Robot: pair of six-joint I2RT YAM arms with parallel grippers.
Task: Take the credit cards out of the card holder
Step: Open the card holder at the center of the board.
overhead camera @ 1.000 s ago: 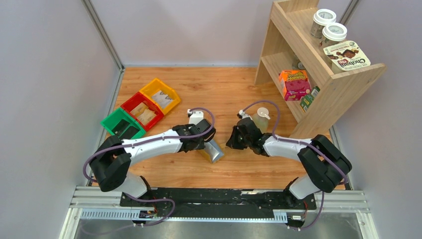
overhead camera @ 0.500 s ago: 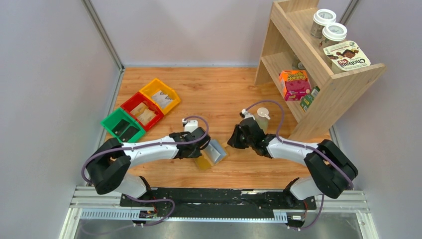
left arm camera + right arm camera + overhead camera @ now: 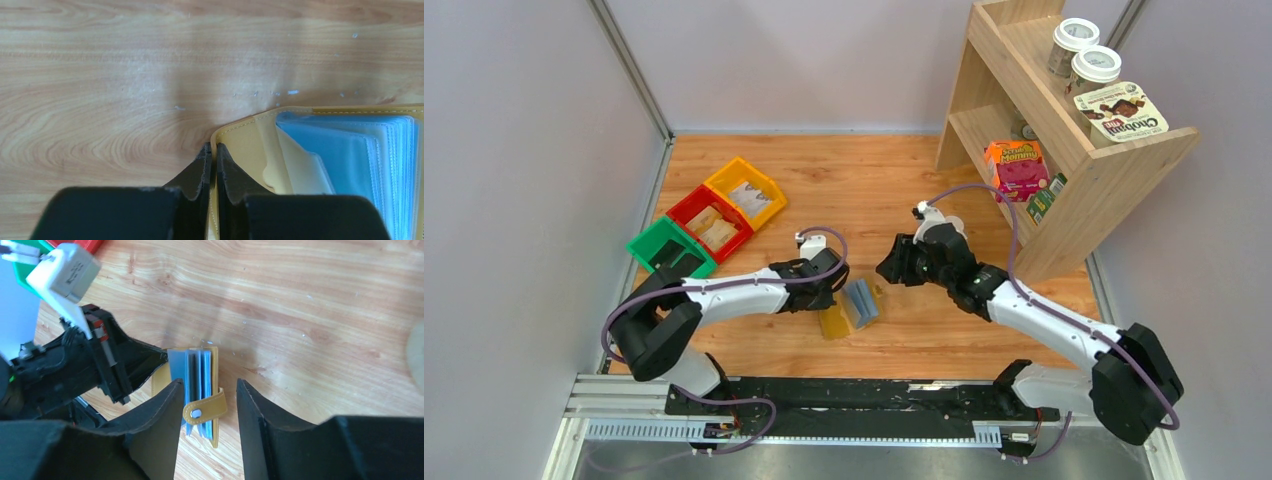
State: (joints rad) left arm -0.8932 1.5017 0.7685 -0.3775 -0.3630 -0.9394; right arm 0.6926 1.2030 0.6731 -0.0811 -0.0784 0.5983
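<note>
The mustard-yellow card holder (image 3: 832, 322) lies open on the wooden table, and its snap tab (image 3: 205, 409) hangs loose. Pale blue plastic sleeves (image 3: 861, 302) stand fanned inside it, also plain in the left wrist view as plastic sleeves (image 3: 350, 160) and in the right wrist view as plastic sleeves (image 3: 192, 367). My left gripper (image 3: 829, 300) is low at the holder's left side, shut on the edge of the yellow cover (image 3: 250, 145). My right gripper (image 3: 892, 270) hovers open just right of the holder and above it, its fingers (image 3: 165, 410) straddling the sleeves without touching them.
Green (image 3: 669, 250), red (image 3: 711, 222) and yellow (image 3: 746, 192) bins with tan packets sit at the back left. A wooden shelf (image 3: 1064, 150) with boxes and cups stands at the back right, close behind the right arm.
The left jaws came lower and closed on the holder's cover. The right jaws went from shut to open. The holder now lies wider open with the sleeves fanned.
</note>
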